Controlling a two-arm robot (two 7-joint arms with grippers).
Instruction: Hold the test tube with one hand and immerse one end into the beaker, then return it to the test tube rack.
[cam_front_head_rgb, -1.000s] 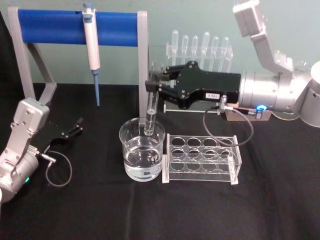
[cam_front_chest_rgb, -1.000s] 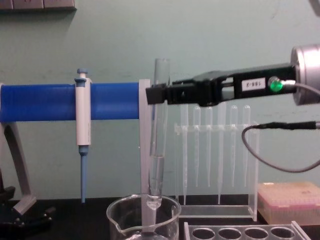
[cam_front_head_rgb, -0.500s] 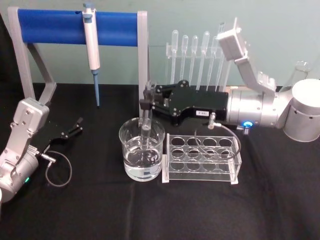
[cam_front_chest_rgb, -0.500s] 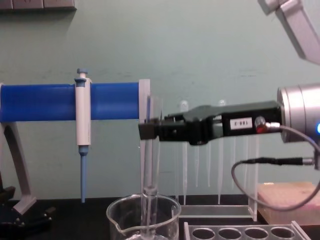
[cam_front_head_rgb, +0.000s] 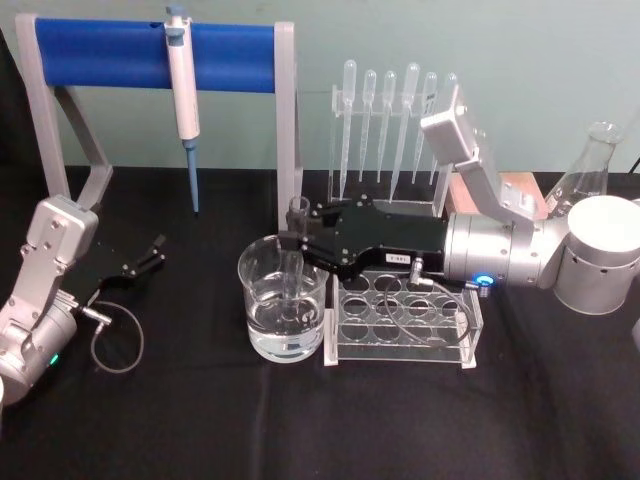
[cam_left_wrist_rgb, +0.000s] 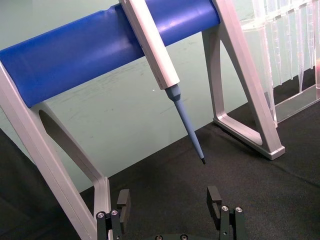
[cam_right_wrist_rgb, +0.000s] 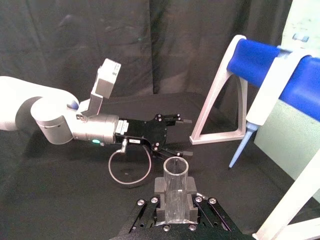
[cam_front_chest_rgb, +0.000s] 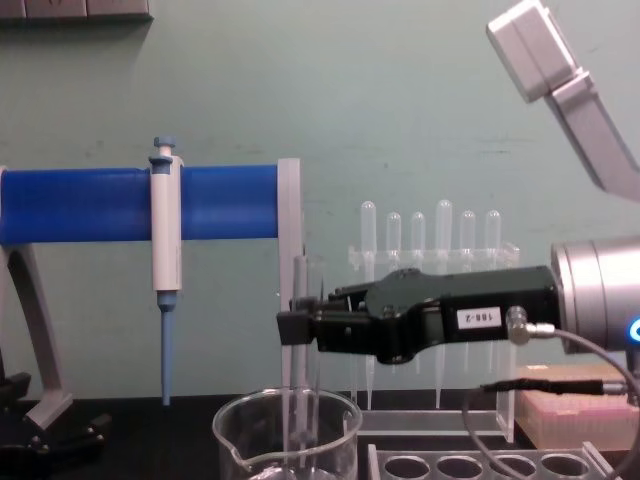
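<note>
Our right gripper (cam_front_head_rgb: 293, 243) is closed on the test tube (cam_front_head_rgb: 297, 213), its two fingers pressed against the glass from either side a little below the open rim, as the right wrist view shows from above (cam_right_wrist_rgb: 175, 200). We judge the grip sits high so that most of the tube hangs free below the fingers and the claw itself need not enter the beaker (cam_front_head_rgb: 262, 335).

The tube stands upright and runs down through the beaker's mouth, nearer its back wall than its front. In the chest view the tube (cam_front_chest_rgb: 303, 282) passes the beaker's rim (cam_front_chest_rgb: 235, 428) and goes on down inside. The beaker is about half full of clear liquid (cam_front_head_rgb: 285, 318). The tube's rounded end looks to be at or just under the surface, though we cannot tell how deep. We take this to be the dipping step, with the return to the rack yet to come.

The gripper's body reaches in sideways above the test tube rack (cam_front_head_rgb: 470, 338), which stands just beside the beaker on its right and touches it or nearly so. We judge that this makes the way back short. Its holes are empty.

Behind the beaker stands a blue-barred stand (cam_front_head_rgb: 100, 55) with a pipettor (cam_front_head_rgb: 182, 85) hanging from it, and to the beaker's back right a row of pipettes (cam_front_head_rgb: 390, 110).

Our left gripper (cam_front_head_rgb: 155, 250) is held above the table well to the beaker's left, fingers spread apart (cam_left_wrist_rgb: 167, 197) and empty. It is parked.
</note>
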